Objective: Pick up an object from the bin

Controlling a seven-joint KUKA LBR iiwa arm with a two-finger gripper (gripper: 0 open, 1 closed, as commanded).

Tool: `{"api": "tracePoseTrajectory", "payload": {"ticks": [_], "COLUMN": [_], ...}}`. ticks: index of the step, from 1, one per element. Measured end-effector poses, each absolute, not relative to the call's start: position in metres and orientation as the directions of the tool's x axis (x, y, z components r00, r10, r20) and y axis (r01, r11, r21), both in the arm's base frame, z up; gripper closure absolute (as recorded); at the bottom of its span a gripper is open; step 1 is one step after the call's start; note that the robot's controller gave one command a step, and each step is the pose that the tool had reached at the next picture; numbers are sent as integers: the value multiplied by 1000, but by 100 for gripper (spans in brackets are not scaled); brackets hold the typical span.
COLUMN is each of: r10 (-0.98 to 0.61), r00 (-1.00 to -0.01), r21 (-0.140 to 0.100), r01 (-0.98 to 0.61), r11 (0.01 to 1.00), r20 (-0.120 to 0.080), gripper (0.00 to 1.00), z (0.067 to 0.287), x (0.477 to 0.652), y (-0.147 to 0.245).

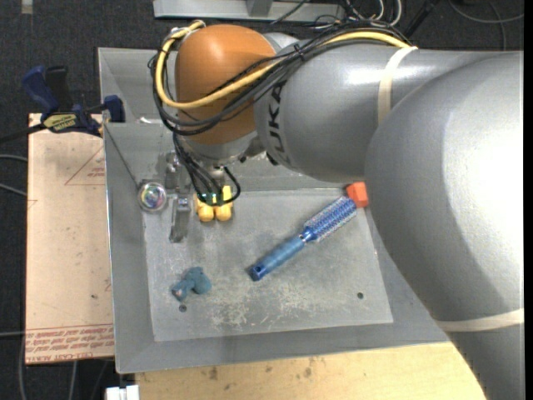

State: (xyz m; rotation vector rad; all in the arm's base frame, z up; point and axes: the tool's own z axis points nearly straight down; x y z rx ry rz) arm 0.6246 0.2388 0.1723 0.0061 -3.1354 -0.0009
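- Low over the left rear of the grey bin (250, 327), under the orange wrist cover (216, 73) and its looped cables (176, 98): the gripper (178, 219), mostly hidden by that cover and the thick arm.
- Open or closed: impossible to tell, with a single narrow grey tip to be seen below the wrist and nothing visibly clamped in it.
- Just right of that tip, close against the cables: a yellow lumpy thing (214, 212), top part covered, kind hard to make out.
- Just left of the tip, near the bin's left wall: a shiny round metal thing (152, 196).
- Well apart, mid-floor: a blue brush (301, 240), lying slantwise, bristle end up to the right.
- At the bristle end, half tucked under the arm: a small orange piece (356, 193), touching or merely beside, unclear.
- Toward the front left: a small teal scrap (191, 283), shape indistinct.
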Motion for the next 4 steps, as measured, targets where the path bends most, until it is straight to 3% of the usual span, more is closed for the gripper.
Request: {"api": "tracePoseTrajectory", "payload": {"ticks": [1, 2, 3, 4], "r10": [-118, -164, -143, -140], "r00": [-993, -987, -990, -990], "r21": [-1, 2, 0, 2], "r01": [-118, -164, -143, -140], "r11": [993, 987, 990, 990], "r20": [4, 2, 9, -1], "gripper": [0, 0, 0, 100], "z": [91, 116, 66, 70], "x": [649, 584, 527, 531], "y": [202, 219, 199, 200]}}
